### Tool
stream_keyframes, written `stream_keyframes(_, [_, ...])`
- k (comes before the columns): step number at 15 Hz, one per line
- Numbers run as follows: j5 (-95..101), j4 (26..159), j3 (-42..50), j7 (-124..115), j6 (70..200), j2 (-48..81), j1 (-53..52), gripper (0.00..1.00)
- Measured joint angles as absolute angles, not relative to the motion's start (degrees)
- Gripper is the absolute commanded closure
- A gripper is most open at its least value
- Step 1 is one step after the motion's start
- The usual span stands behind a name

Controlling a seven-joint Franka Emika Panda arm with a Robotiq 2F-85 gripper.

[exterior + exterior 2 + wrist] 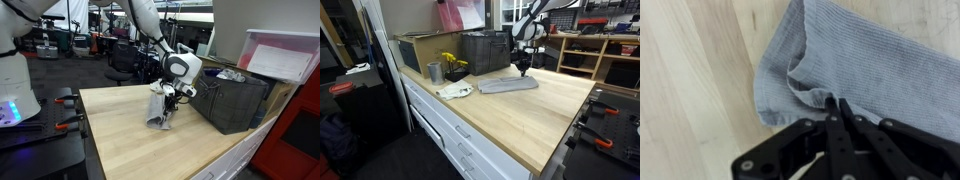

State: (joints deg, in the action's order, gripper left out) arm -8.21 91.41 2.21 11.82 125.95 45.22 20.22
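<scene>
Here: gripper [170, 100] low over the surface [115, 135], centre of frame in an exterior view, arm coming down from upper left. Fingers together, pinched on an edge of the grey cloth [157, 111]. Cloth rises from the surface up to the fingertips on that side and looks bunched there.

Exterior view from the far end: gripper [523, 70] in upper right of frame, at the right end of the cloth [506, 85]. Rest of the cloth lies long and mostly flat on the wood, running left. Dark crate [485, 52] just behind the cloth; whether they touch, can't tell. Metal cup [434, 72] w/ yellow flowers [452, 63] beside it, left of the crate. White cloth [456, 91] lies rumpled in front of them, near the grey cloth's left end but apart.

Wrist view: gripper [836, 106] enters from bottom centre, tips shut, meeting at the cloth's lower edge. Cloth [875, 65] fills the upper right, ribbed knit, w/ a raised fold just above the tips. Bare wood to the left.

Crate [235, 100] sits right of the gripper in the closer exterior view, near but apart.
</scene>
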Motion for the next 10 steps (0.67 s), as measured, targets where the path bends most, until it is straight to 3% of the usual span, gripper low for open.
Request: stream_keyframes(10, [-11.62, 120.02, 2.31, 10.74, 139.35, 26.96, 18.23, 0.99])
